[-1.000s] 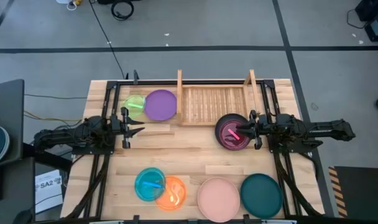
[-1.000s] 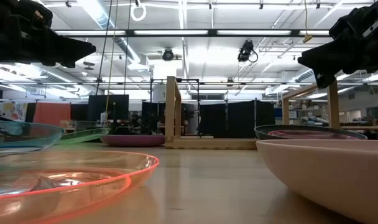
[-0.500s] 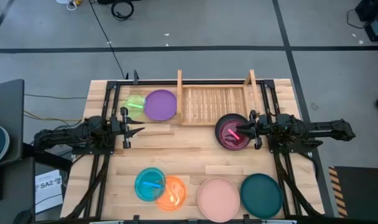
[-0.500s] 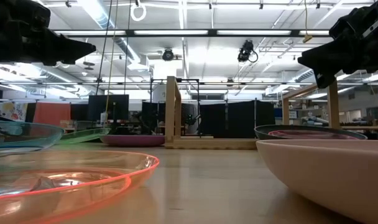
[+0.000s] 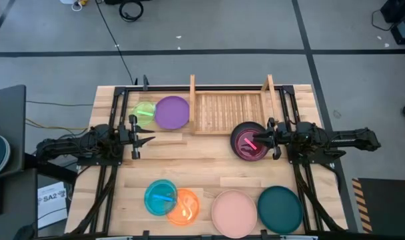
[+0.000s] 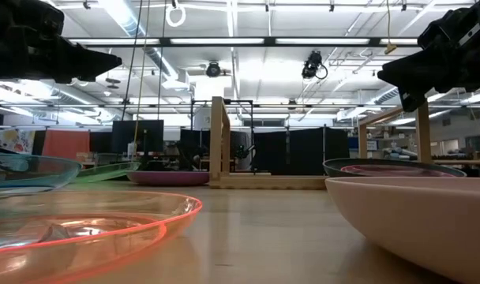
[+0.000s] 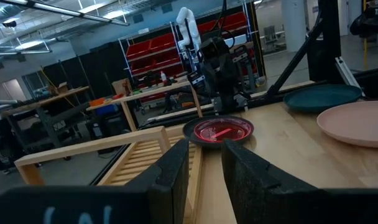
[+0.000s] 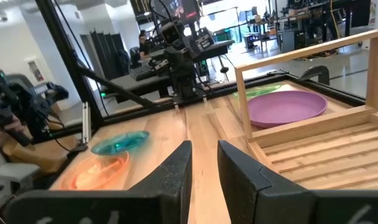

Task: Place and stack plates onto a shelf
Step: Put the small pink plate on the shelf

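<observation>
Currently left gripper (image 5: 140, 138) held mid-table, jaws slightly parted, empty; right gripper (image 5: 270, 139) likewise parted, empty, beside round black plastic plate (image 5: 242, 131) near light wooden slatted shelf (image 5: 229, 111).

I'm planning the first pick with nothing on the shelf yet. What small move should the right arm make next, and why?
Probably lower the right pincer toward the near rim of the black plate. That plate lies just ahead of it, beside the bare shelf. It carries a red plate and a pink strip of tape, which may complicate the grip.
</observation>
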You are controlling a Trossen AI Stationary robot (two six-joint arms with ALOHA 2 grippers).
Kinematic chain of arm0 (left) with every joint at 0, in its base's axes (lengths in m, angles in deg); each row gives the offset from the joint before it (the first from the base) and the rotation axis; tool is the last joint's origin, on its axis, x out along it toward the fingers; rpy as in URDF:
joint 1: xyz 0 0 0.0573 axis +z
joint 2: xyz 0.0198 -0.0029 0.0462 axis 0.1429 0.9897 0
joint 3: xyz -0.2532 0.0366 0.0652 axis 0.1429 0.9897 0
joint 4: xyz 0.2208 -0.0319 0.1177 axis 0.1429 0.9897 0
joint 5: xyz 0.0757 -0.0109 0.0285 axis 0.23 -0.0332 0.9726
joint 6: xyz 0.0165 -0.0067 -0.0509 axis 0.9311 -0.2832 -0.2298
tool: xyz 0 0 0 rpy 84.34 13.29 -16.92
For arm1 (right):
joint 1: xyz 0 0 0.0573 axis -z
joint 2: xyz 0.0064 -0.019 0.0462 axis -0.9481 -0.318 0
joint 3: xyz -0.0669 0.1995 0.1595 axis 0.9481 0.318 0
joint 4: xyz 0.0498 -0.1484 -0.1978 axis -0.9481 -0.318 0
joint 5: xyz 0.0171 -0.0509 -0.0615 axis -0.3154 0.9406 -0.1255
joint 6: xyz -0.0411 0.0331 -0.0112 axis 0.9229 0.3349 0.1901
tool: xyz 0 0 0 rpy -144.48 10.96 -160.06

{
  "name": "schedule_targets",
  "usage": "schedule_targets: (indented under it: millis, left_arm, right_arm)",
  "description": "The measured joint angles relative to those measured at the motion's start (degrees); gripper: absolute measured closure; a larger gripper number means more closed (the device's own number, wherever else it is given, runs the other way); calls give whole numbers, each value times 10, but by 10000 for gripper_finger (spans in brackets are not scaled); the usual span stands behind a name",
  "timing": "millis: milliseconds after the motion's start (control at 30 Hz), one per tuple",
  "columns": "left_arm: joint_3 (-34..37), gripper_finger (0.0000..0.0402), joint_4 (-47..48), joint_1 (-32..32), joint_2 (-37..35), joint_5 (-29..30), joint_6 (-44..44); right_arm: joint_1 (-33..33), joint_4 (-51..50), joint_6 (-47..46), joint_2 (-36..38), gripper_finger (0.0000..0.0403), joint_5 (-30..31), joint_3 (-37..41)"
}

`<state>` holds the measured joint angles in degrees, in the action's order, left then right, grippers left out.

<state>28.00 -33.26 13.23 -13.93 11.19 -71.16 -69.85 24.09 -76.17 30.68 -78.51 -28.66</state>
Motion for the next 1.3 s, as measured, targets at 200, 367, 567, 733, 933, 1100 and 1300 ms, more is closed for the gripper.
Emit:
schedule_targets:
  millis: [200,367,567,733,933,1100,1300]
  left_arm:
    - [0,299,0,0,0,0,0]
    - [0,299,0,0,0,0,0]
    - [0,299,0,0,0,0,0]
    - [0,299,0,0,0,0,0]
    - [0,299,0,0,0,0,0]
    - [0,299,0,0,0,0,0]
    - [0,299,0,0,0,0,0]
  right_arm:
    - [0,49,-24,0,317,0,0]
    - [0,104,-21,0,294,0,0]
    - [0,161,-21,0,249,0,0]
    - [0,182,6,-1,230,1,-11]
    - [0,156,54,-51,231,2,-70]
    - [0,82,91,-124,231,26,-149]
    - [0,-79,118,-235,231,72,-266]
